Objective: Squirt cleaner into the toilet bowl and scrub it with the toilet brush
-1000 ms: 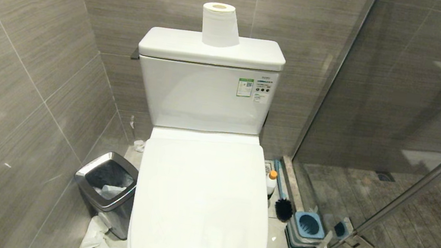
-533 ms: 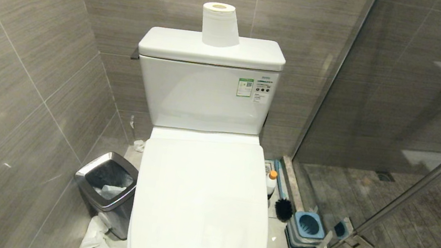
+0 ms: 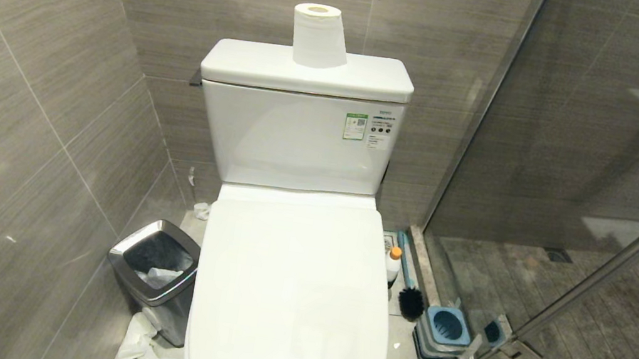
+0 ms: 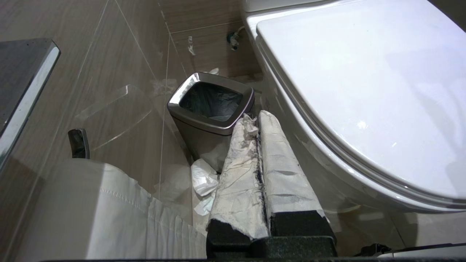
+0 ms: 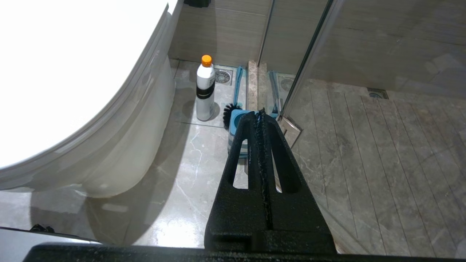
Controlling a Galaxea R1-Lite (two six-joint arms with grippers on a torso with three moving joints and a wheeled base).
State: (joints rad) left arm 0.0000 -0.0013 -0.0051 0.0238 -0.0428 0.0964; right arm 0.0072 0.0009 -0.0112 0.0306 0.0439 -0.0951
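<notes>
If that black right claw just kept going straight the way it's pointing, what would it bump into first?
Most likely the blue-grey brush holder on the floor: the shut right gripper points right over it, with the glass shower door's bottom corner close beside. Depth is hard to judge, so the gap between them is unclear.

1. Head view: no change shows between the earlier pictures and now. The framing is identical, so the camera has not shifted.
2. Toilet bowl [image 3: 291, 302]: lid down as before, same place.
3. Cleaner [image 3: 392, 266] and toilet brush [image 3: 410, 303]: same spots on the floor between the bowl and the glass, not moved.
4. Paper roll [image 3: 318, 37] on the tank and waste bin [image 3: 130, 278]: not moved.
5. No arm comes into the head view at any of the three moments.
6. Wrist views: there are only current pictures, with no earlier ones to compare, so no change can be told there.
</notes>
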